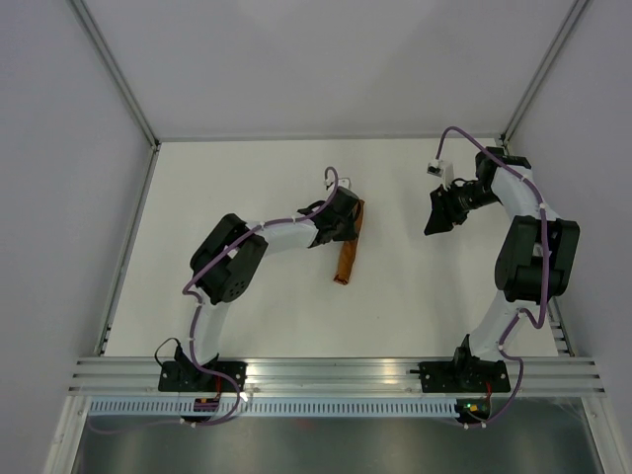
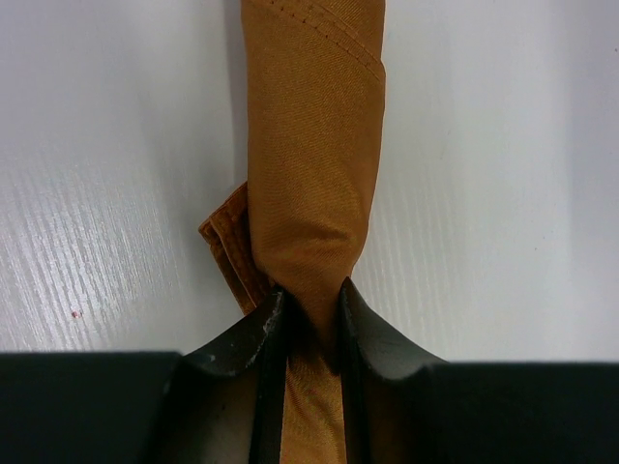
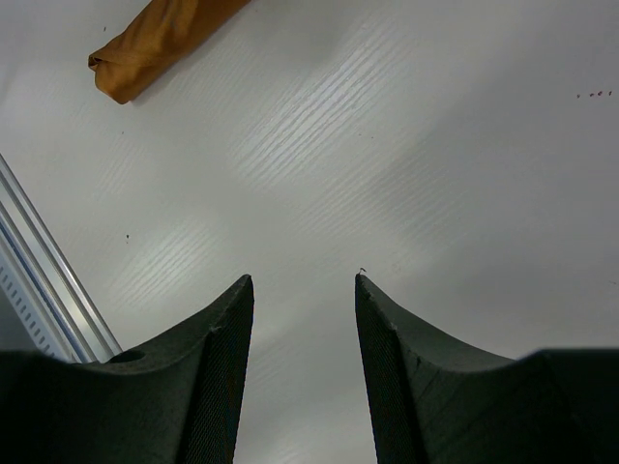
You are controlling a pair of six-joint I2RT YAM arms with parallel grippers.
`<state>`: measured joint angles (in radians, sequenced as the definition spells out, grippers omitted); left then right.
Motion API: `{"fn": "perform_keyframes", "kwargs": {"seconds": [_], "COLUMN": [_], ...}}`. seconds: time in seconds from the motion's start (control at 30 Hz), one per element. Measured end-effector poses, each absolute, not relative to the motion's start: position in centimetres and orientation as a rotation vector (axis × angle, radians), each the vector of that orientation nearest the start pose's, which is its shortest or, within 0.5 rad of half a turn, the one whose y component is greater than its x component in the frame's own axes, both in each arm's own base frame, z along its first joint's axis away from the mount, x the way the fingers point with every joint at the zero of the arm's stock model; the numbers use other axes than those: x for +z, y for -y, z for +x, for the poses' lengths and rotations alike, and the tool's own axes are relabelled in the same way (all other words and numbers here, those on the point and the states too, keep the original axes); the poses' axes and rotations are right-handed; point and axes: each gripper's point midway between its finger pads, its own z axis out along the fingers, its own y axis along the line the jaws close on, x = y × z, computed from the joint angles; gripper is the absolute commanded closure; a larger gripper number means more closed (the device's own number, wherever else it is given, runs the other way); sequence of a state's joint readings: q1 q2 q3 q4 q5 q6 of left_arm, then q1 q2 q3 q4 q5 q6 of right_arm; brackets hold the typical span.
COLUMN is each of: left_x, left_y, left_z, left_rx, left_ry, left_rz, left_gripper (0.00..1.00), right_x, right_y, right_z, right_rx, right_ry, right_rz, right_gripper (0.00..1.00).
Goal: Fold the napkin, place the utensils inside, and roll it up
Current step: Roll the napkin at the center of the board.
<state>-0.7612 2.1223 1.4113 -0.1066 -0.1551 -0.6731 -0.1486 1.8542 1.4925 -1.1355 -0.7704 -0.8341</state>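
napkin [image 1: 347, 255] lies as a tight slim roll near table centre, running 12 to 6 o'clock. left gripper [image 2: 309, 300] is clamped near its middle. right gripper [image 3: 305, 285] hangs agape and empty toward 2 o'clock. knife unseen. judged: rolling looks complete; next move calls for a clean release.

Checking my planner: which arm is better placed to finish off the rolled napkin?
Probably left: the left gripper is shut near the middle of the napkin; the right gripper hangs open, well apart from it.
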Motion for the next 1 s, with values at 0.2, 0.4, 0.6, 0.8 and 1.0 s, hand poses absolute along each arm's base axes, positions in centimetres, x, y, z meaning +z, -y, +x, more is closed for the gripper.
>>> {"fn": "perform_keyframes", "kwargs": {"seconds": [0.2, 0.4, 0.6, 0.8, 1.0], "left_x": [1.8, 1.8, 1.7, 1.8, 1.9], "left_y": [36.6, 36.6, 36.6, 36.9, 37.1], "left_z": [38.5, 38.5, 38.3, 38.3, 38.3], "left_rx": [-0.499, -0.551, -0.686, -0.804, -0.851], "left_ry": [-2.440, -2.457, -2.463, -2.454, -2.442], "left_rz": [0.027, 0.001, -0.089, -0.161, -0.185], "left_gripper": [0.91, 0.87, 0.85, 0.75, 0.72], "right_x": [11.0, 10.5, 10.5, 10.4, 9.9], "right_y": [-5.0, -5.0, -5.4, -5.8, -6.0], "right_z": [34.1, 33.9, 33.9, 33.8, 33.6], "right_rx": [0.885, 0.893, 0.892, 0.892, 0.898], "right_ry": [-2.422, -2.435, -2.436, -2.437, -2.446], "right_rz": [-0.907, -0.910, -0.927, -0.946, -0.955], "right_gripper": [0.48, 0.48, 0.48, 0.48, 0.48]}}
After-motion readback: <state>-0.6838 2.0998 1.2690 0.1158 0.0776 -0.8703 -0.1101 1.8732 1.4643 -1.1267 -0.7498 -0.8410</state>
